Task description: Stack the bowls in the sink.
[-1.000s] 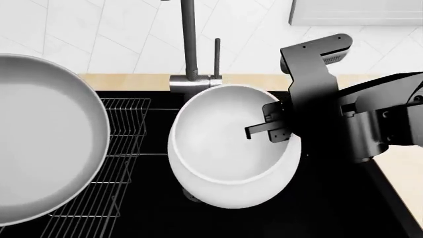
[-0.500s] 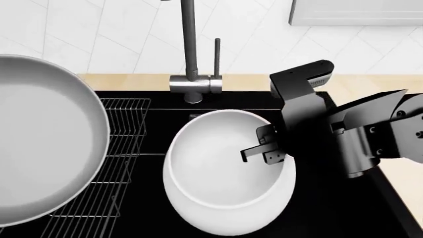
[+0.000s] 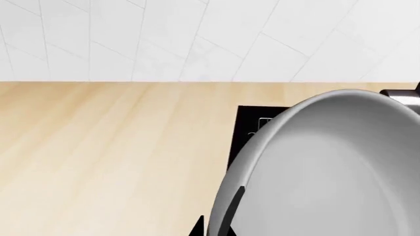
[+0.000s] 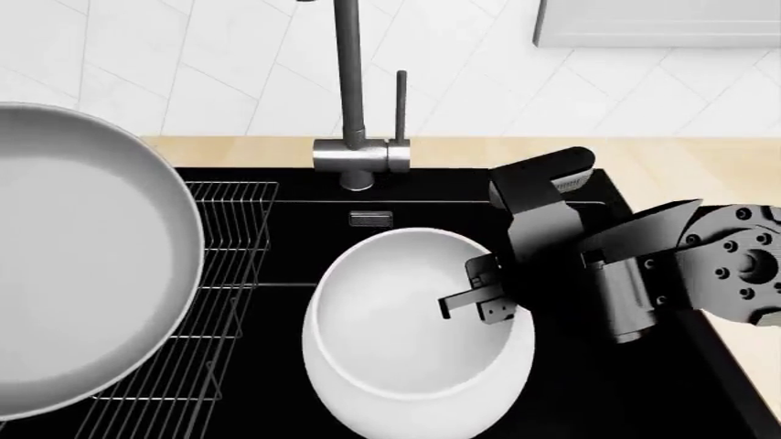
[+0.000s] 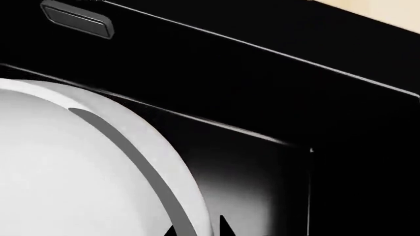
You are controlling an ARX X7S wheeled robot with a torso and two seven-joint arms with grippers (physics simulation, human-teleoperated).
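In the head view the glossy white bowl (image 4: 409,334) hangs over the black sink (image 4: 635,402). My right gripper (image 4: 480,297) is shut on its right rim, one finger inside the bowl. The right wrist view shows that rim (image 5: 141,147) passing between the two fingertips of the right gripper (image 5: 196,229). The wide grey bowl (image 4: 80,256) fills the left of the head view, above the wire dish rack (image 4: 232,302). In the left wrist view my left gripper (image 3: 213,228) is shut on the grey bowl (image 3: 328,167), its tips either side of the rim. The left arm itself is out of the head view.
The steel faucet (image 4: 351,101) rises behind the sink at the back edge, with an overflow slot (image 4: 369,219) on the back wall below it. Wooden countertop (image 3: 111,147) lies left of the sink, and more countertop (image 4: 751,329) on its right. White tiled wall behind.
My right gripper has carried the white bowl nearer to me and down, away from the faucet and deeper over the basin. The grey bowl has stayed put.
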